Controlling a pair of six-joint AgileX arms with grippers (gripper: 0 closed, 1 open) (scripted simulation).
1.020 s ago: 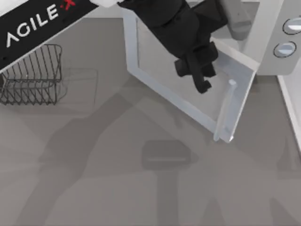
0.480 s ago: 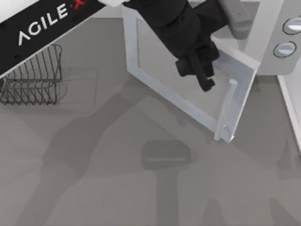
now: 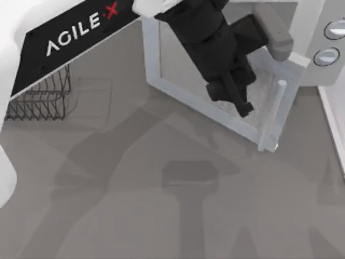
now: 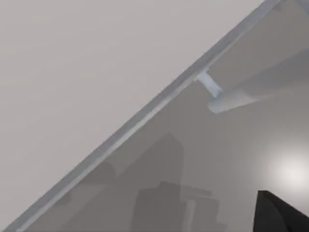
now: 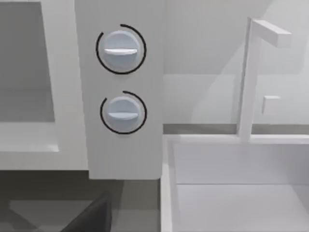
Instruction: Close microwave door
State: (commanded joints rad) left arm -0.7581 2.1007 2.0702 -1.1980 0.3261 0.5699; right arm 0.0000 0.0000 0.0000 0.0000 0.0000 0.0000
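Grey worktop (image 3: pixel 135 216), shadowed, with a dark wire rack (image 3: pixel 43 100) at its left edge. Microwave (image 3: pixel 318 32): white box at the top right, two round grey knobs (image 5: pixel 120 48) on its side panel, cavity open. Microwave door (image 3: pixel 183 94): white panel with speckled window, standing ajar at an angle out over the worktop, its pale bar handle (image 3: pixel 275 113) at the free edge, well apart from the cabinet front. Left gripper (image 3: pixel 237 100): black, laid against the door's window face just beside the handle; whether its jaws are apart or together cannot be told. Right arm: parked near the knob panel. Step in hand, by judgement: pushing the door shut, partway through. Next move calls for continued pressure near the handle, following the hinge arc until the panel meets the cabinet.
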